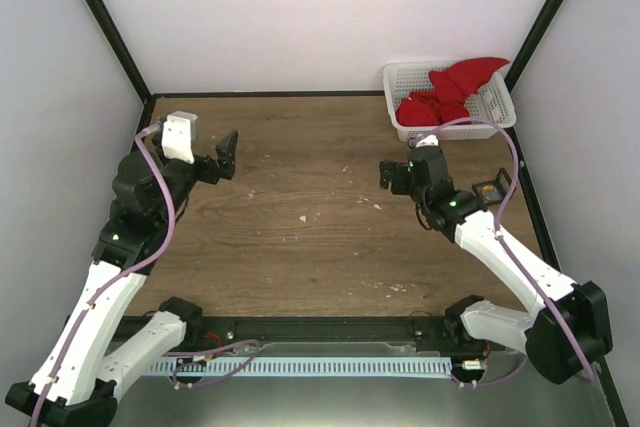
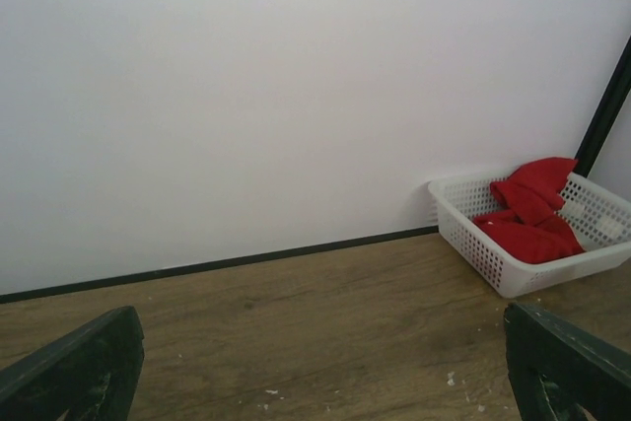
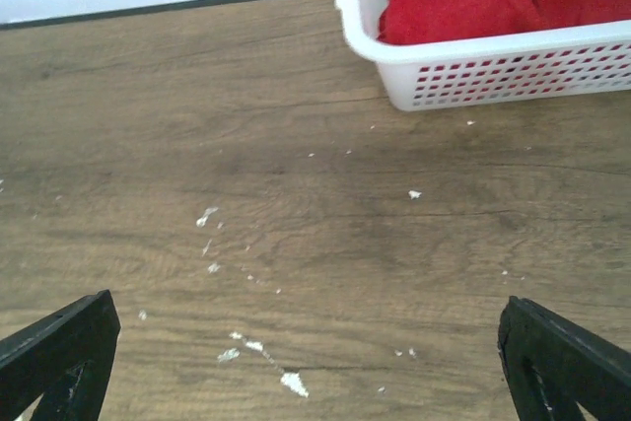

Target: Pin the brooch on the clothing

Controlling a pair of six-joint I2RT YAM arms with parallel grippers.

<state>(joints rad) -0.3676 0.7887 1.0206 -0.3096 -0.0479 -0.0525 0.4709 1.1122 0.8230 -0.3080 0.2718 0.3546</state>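
"Pale walls closed in the brown wood-grain counter, and white flecks lay scattered over it. Where was the clothing?"

"The red T-shirt sat bunched in the white mesh basket in the far right corner, one fold poking over the rim. Nothing was spread out on the wood."

"And the brooch?"

"It could not be picked out in any view. A small dark object lay just beside the right forearm, too small to name."

"What about the tools?"

"The left tool hung over the far left part of the counter, well apart from the basket, with its fingers wide apart and nothing between them. The right tool hovered near the basket's front wall, also spread wide and empty."

"So what could have gone wrong from there?"

"The basket looked light, so a pull on the bunched shirt might have dragged it along or tipped it. Cloth could also have caught on the mesh. The right arm's cable looped close by the basket's front edge, so a reach might have snagged it. Pinning onto crumpled fabric would likely have gone through two layers. With the brooch unlocated, a sweep could have knocked it away."
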